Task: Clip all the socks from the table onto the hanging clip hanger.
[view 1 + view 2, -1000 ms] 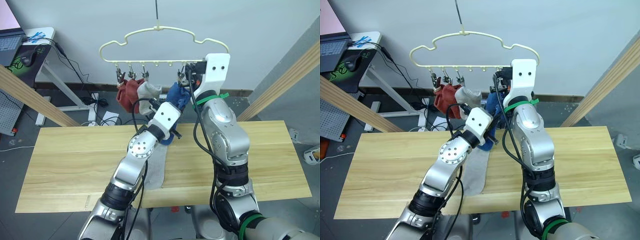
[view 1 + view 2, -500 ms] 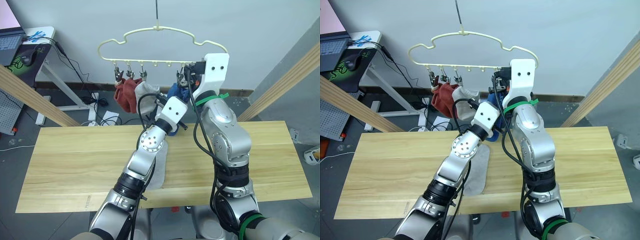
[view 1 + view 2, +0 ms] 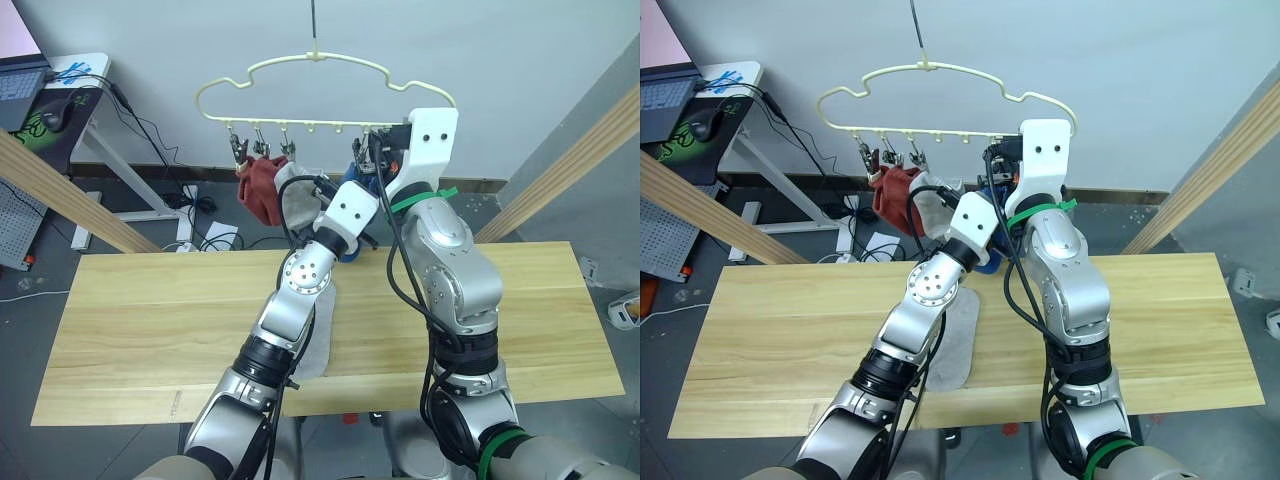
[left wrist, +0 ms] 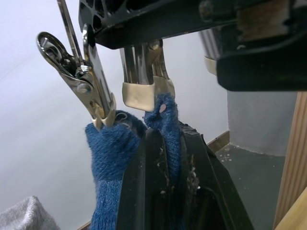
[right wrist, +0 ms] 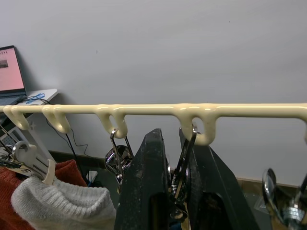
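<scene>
We see the hanger (image 3: 318,95) hanging from a thin hook in front of a plain grey wall, above the far edge of the pale plank desk (image 3: 150,330). Red socks (image 3: 260,186) and a grey sock (image 3: 297,195) hang clipped on its left side, and a blue sock (image 4: 111,158) hangs from a clip further right. Our left hand (image 4: 163,143) is closed on a second blue sock (image 4: 165,125), held up against an open clip (image 4: 144,81). Our right hand (image 5: 175,158) squeezes that clip at the hanger bar. Another grey sock (image 3: 952,345) lies flat on the desk near centre. Far left: a side table with a laptop (image 3: 22,75) and cables on the floor. Wooden poles slant at both sides.
</scene>
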Robot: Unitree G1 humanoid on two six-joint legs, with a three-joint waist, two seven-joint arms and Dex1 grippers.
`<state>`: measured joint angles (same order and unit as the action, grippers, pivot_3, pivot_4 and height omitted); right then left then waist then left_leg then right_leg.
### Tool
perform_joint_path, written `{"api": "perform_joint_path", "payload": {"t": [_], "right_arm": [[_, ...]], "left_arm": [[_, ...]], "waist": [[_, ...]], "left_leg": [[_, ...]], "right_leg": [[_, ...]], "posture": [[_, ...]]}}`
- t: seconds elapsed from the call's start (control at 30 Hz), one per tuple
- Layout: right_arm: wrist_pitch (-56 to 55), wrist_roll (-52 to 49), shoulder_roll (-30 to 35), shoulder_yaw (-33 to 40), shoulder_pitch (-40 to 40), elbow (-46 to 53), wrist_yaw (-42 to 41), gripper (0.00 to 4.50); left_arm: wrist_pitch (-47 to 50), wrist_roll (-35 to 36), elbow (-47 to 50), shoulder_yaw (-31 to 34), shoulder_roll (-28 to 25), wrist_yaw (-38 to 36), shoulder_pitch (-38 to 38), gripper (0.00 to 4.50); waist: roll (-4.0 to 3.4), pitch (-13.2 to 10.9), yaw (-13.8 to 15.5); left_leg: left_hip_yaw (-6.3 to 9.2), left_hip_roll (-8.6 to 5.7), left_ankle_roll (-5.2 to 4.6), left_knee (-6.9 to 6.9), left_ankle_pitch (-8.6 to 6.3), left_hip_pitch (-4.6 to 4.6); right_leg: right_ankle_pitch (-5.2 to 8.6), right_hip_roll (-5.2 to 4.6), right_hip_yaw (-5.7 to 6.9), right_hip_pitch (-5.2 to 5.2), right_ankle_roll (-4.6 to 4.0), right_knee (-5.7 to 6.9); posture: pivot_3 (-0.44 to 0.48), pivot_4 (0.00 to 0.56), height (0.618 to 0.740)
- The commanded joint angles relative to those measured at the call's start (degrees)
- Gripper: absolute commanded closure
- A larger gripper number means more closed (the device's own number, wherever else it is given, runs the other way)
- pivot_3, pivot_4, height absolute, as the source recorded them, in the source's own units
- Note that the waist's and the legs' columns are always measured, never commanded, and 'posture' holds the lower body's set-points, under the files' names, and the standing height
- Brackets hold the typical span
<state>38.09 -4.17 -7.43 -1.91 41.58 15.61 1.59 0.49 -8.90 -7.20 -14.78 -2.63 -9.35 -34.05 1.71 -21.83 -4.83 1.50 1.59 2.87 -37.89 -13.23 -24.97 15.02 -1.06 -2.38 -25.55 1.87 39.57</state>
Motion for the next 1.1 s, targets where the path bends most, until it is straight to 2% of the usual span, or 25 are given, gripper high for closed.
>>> {"api": "perform_joint_path", "payload": {"t": [0.03, 0.5, 0.7, 0.9, 0.97, 1.1], "right_arm": [[-0.4, -0.4, -0.9, -1.2, -0.2, 3.4, 0.4, 4.38], [0.4, -1.0, -1.8, -0.7, -0.5, 3.6, 1.5, 4.38], [0.6, -1.9, -2.1, -0.4, -0.5, 3.8, 1.9, 2.22], [1.3, -3.5, -2.2, 0.0, -0.7, 4.8, 2.0, 2.22], [1.8, -4.2, -2.3, 0.0, -1.1, 5.7, 1.9, 2.18], [3.2, -5.7, -2.0, -0.1, -2.2, 7.8, 1.8, 2.18]], "left_arm": [[-2.0, -0.4, 0.9, 0.1, 1.2, 0.6, -1.1, 4.5], [-3.0, -0.7, -0.8, 0.5, 2.4, 1.8, -2.8, 4.5], [-3.0, -0.8, -1.3, 0.5, 2.5, 1.8, -2.9, 4.5], [-2.6, -0.7, -1.6, 0.5, 2.5, 1.5, -3.0, 4.5], [-2.7, 0.4, -1.4, 0.8, 2.8, 0.8, -2.7, 3.79], [-2.4, 1.4, -0.7, 0.8, 3.0, -0.2, -2.1, 2.71]], "waist": [[0.0, 0.0, 0.0], [0.0, 0.0, 0.0], [0.0, 0.0, 0.0], [0.0, 0.0, 0.0], [0.0, 0.0, 0.0], [0.0, 0.0, 0.0]], "left_leg": [[0.0, 0.0, 0.0, 0.0, 0.0, 0.0], [0.0, 0.0, 0.0, 0.0, 0.0, 0.0], [0.0, 0.0, 0.0, 0.0, 0.0, 0.0], [0.0, 0.0, 0.0, 0.0, 0.0, 0.0], [0.0, 0.0, 0.0, 0.0, 0.0, 0.0], [0.01, 0.0, 0.0, 0.0, 0.0, -0.01]], "right_leg": [[0.0, 0.0, 0.0, 0.0, 0.0, 0.0], [0.0, 0.0, 0.01, 0.0, 0.0, 0.0], [0.0, 0.0, 0.0, 0.0, 0.0, 0.0], [0.0, 0.0, 0.0, 0.0, 0.0, 0.0], [0.0, 0.0, 0.0, 0.0, 0.0, 0.0], [0.0, 0.0, 0.01, 0.01, 0.0, -0.01]], "posture": [[-0.122, 0.354, 0.74], [-0.12, 0.355, 0.74], [-0.12, 0.355, 0.74], [-0.117, 0.355, 0.74], [-0.117, 0.355, 0.74], [-0.122, 0.357, 0.74]]}}
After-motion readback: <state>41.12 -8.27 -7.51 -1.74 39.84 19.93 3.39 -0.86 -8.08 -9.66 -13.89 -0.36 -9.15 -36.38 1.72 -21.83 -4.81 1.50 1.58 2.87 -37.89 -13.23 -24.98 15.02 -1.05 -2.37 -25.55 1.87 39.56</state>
